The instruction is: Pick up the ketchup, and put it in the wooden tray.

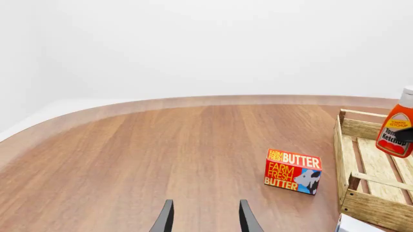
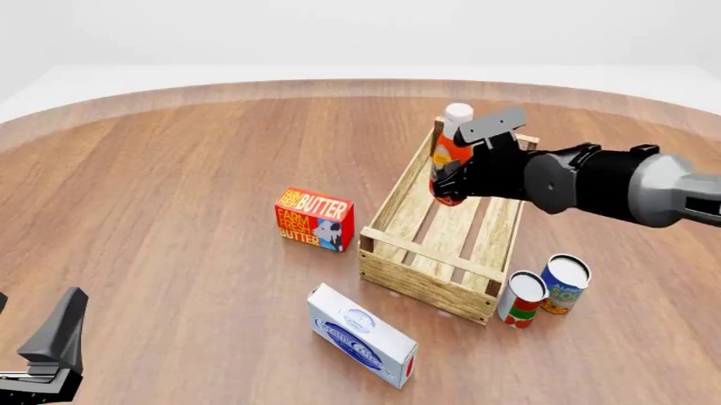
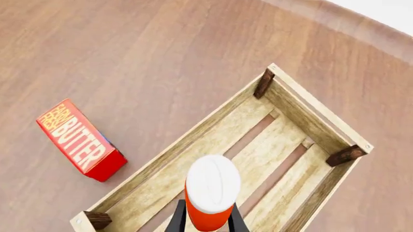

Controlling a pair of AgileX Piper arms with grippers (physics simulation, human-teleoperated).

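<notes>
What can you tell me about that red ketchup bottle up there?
The ketchup is a slim, glossy red bottle with a white cap and an orange-yellow label reading "Tomato Ketchup". It stands upright in the air, clamped low on its body by the right gripper, over the far part of the wooden tray, not resting on the slats.

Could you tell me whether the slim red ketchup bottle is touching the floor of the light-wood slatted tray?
Apart. In the left wrist view, the ketchup bottle hangs with its base clear above the slats of the wooden tray, held by the right gripper.
</notes>
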